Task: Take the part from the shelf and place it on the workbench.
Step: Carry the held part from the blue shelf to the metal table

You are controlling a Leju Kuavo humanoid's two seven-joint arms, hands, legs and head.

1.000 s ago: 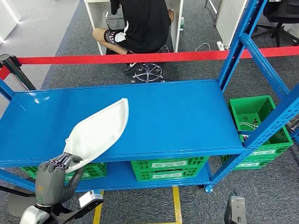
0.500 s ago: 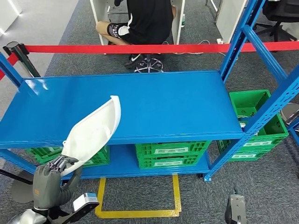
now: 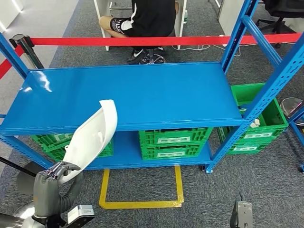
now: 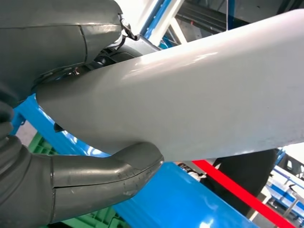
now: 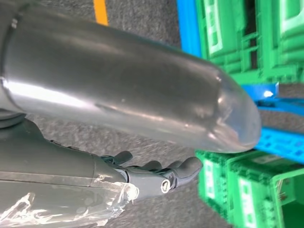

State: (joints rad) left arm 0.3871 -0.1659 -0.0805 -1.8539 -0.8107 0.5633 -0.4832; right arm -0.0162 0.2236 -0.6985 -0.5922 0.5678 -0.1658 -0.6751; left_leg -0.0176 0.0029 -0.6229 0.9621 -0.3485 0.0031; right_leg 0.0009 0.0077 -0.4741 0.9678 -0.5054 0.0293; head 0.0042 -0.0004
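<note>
Left hand (image 3: 53, 183) grips the white part (image 3: 91, 137) by its lower end, lifted off the blue shelf (image 3: 143, 95). Right hand (image 5: 157, 178) hangs w/ fingers loosely out, holding nothing. Step: carry. The part is still to go to the workbench, held at a slant.

The left hand (image 4: 39, 142) grips a long white part (image 4: 201, 90), its thick grey thumb (image 4: 107, 173) pressed against the part's smooth face. Beyond the part lie the blue shelf (image 4: 172, 199), a red strip (image 4: 236, 192) and green crates (image 4: 42, 145).
</note>
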